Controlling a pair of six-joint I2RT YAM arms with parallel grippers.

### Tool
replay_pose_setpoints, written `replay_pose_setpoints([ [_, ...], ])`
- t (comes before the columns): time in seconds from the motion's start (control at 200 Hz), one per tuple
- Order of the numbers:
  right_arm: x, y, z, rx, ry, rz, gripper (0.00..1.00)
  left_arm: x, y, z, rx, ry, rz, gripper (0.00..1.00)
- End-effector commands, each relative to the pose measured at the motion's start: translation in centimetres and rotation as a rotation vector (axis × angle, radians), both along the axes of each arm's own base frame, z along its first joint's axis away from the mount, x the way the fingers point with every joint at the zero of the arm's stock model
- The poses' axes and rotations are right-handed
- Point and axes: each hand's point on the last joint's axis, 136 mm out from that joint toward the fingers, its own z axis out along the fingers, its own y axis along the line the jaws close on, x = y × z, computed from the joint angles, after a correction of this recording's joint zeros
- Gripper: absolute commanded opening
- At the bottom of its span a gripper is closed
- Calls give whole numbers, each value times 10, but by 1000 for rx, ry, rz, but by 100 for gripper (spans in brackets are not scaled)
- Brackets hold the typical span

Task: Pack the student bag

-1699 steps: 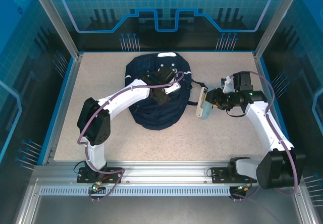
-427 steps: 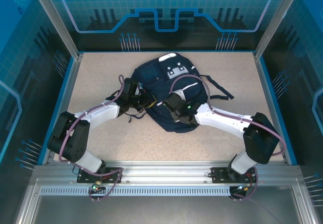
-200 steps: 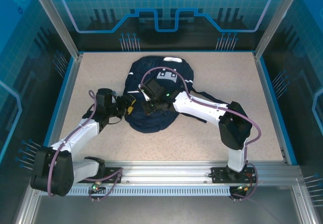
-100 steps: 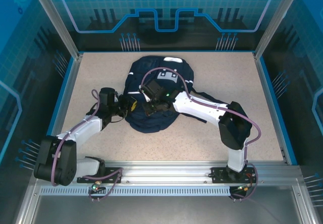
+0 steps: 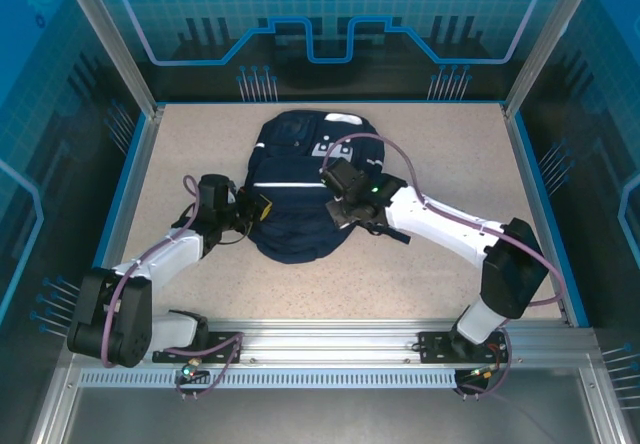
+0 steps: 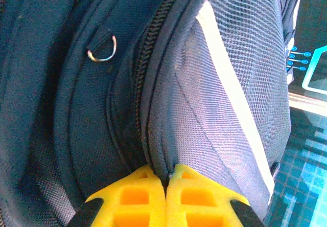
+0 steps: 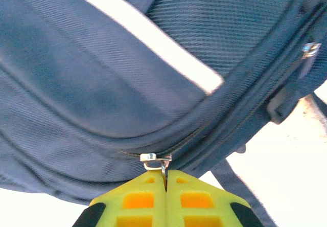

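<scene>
Your left tool is pinched tight on a fold of the student bag, right at the zipper seam on its left edge. Your right tool is clamped on the metal zipper pull at the bag's right side, just beside a dark strap. The bag lies flat in the middle of the table, between both arms. Past the left tool's yellow fingers are a metal D-ring and a white stripe. The white handle patch sits at the far end.
</scene>
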Motion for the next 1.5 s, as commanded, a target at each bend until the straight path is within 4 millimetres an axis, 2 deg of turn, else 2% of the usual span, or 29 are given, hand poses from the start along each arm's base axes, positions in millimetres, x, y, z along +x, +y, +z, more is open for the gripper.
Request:
replay_pose_setpoints([
  [0.0,22,-41,6,-101,-48,-46,0,7,11,6,104,-65,-23,0],
  [0.15,59,-44,10,-51,-46,-45,0,-2,5,9,195,-77,-171,0],
  [0.275,83,-55,14,-22,-17,-130,0,-11,0,7,233,-71,-266,0],
  [0.36,90,-57,17,0,13,-189,0,-14,-4,7,234,-74,-306,0],
  [0.475,92,-50,20,40,37,-197,3,-9,-7,14,231,-99,-323,0],
  [0.515,92,-50,24,53,40,-202,6,-7,-9,20,225,-113,-331,0],
  [0.575,88,-53,30,71,48,-213,17,-5,-11,29,218,-122,-339,0],
  [0.67,78,-58,50,112,15,-214,50,-3,-8,45,240,-118,-335,44],
  [0.73,71,-67,67,140,-46,-220,67,-1,-1,56,282,-127,-311,64],
  [0.83,62,-98,88,146,-157,-280,87,1,23,70,395,-141,-232,81],
  [0.9,59,-134,99,95,-248,-370,99,1,48,78,495,-144,-152,91],
  [1.036,52,-205,111,28,-370,-553,100,-3,100,97,693,-161,34,98],
  [1.111,47,-236,112,30,-418,-642,100,-7,131,103,837,-168,148,99],
  [1.176,43,-259,106,44,-457,-713,100,-11,154,104,946,-167,226,99],
  [1.226,42,-270,101,62,-491,-736,100,-13,166,100,1020,-171,260,99],
  [1.326,41,-290,86,82,-544,-799,100,-11,173,85,1128,-219,241,99],
  [1.341,38,-294,73,77,-524,-812,100,-11,174,81,1138,-222,237,99],
  [1.381,37,-302,58,86,-506,-845,100,-12,176,75,1164,-233,230,99],
  [1.491,40,-313,27,45,-489,-856,100,-13,182,57,1224,-238,232,99],
])
